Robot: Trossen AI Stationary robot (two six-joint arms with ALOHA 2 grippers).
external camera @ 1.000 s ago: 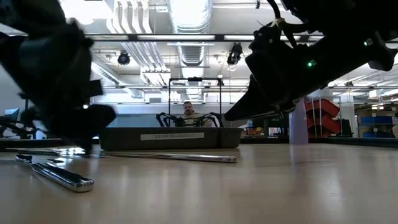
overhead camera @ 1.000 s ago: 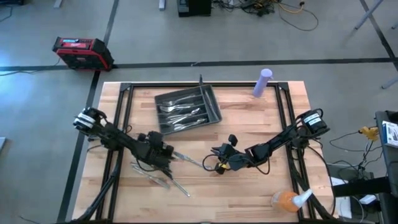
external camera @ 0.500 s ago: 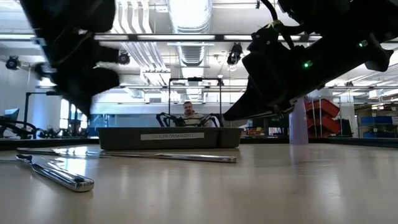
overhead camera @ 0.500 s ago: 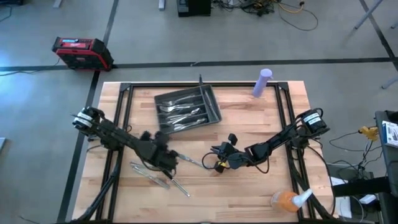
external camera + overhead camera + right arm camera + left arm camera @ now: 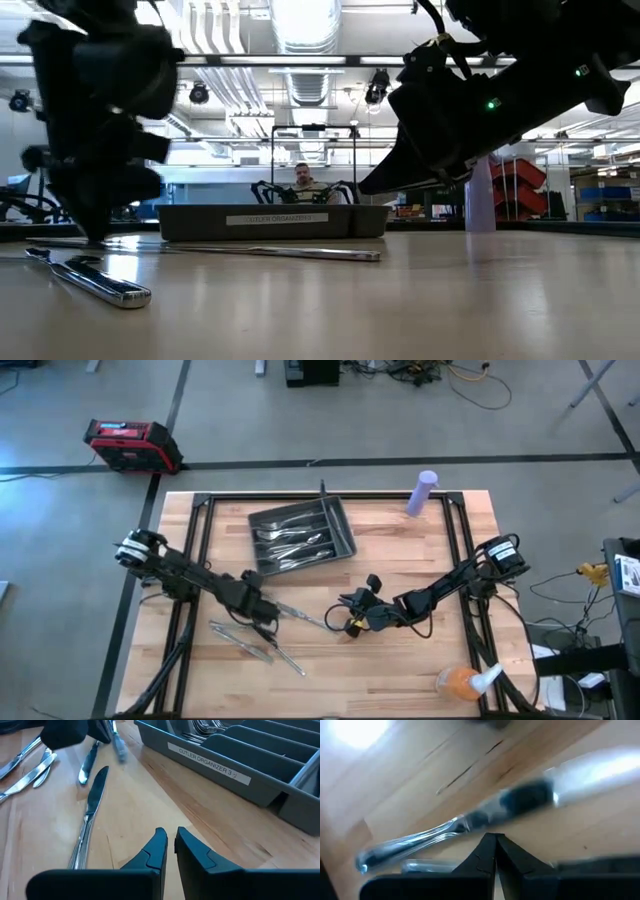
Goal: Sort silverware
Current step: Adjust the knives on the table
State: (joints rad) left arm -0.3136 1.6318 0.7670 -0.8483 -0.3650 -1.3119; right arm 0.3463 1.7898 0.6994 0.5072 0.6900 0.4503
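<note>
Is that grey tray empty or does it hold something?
It holds silverware: shiny pieces lie in the tray's compartments.

Two dark arms on show — both matte black, slim and built of jointed segments, each with a pale silvery-white cylindrical fitting at the shoulder end. The right arm's gripper (image 5: 346, 626) carries a small yellow patch near its tip, and a green indicator light glows on its black housing in the low view. The wrist views show tapered black plastic fingers (image 5: 159, 851) with angular, faceted tips — the left gripper (image 5: 495, 838) looks identical, fingertips pressed to a point.
</note>
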